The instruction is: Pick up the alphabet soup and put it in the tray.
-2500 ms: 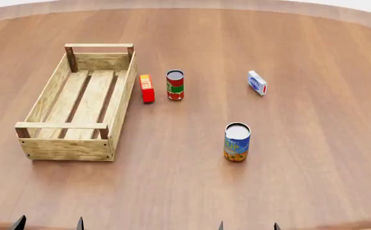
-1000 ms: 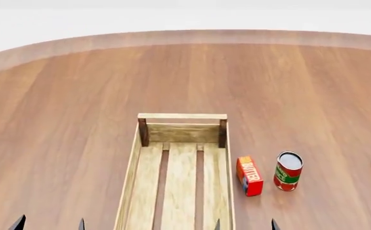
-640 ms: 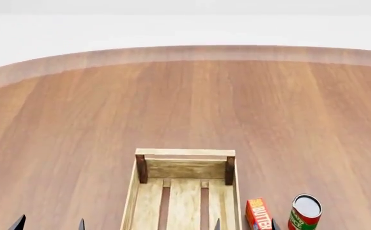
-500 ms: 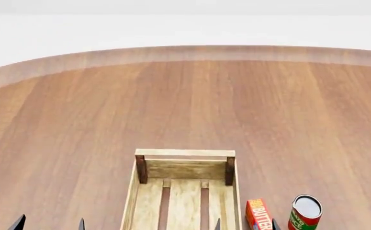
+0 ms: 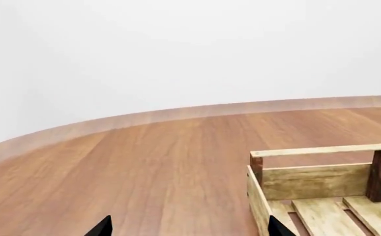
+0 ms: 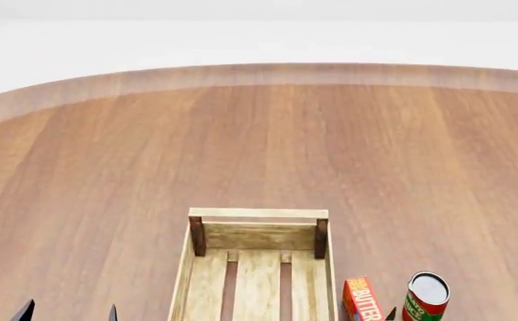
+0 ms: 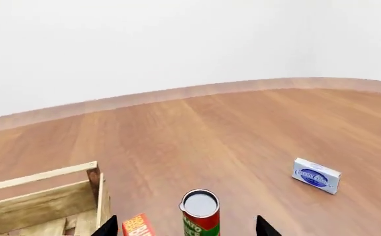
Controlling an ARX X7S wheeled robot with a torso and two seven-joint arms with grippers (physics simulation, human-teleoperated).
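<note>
Left hand [image 5: 187, 227]: only two dark fingertips are seen at the lower edge of its wrist view, set wide apart, so the hand is spread and nothing is held; in the head view the same tips are seen low at the left, apart from every object.
Open room at the left: a broad stretch of bare wooden desk [image 6: 89, 174] is seen beside and beyond the left hand, up to the curved far edge, with a white wall behind.
Crate [image 6: 259, 231]: its far end wall and two dark corner posts are seen in the head view, with the slatted floor running out of the lower edge; nothing is seen on the visible slats.
Butter box [image 6: 359, 299]: it is stood just beside the crate's right wall, apart from it by a narrow gap.
Red and green can [image 6: 427, 295]: it is stood upright just beside the butter box, not touching it.
Right hand [image 7: 186, 227]: two dark fingertips are seen at the lower edge of its wrist view, spread wide, with the red and green can seen between them farther off; nothing is pinched.
Blue and white box [image 7: 317, 175]: it is laid well apart at the right, with bare desk around it.
Soup can: it is not seen in any view.
</note>
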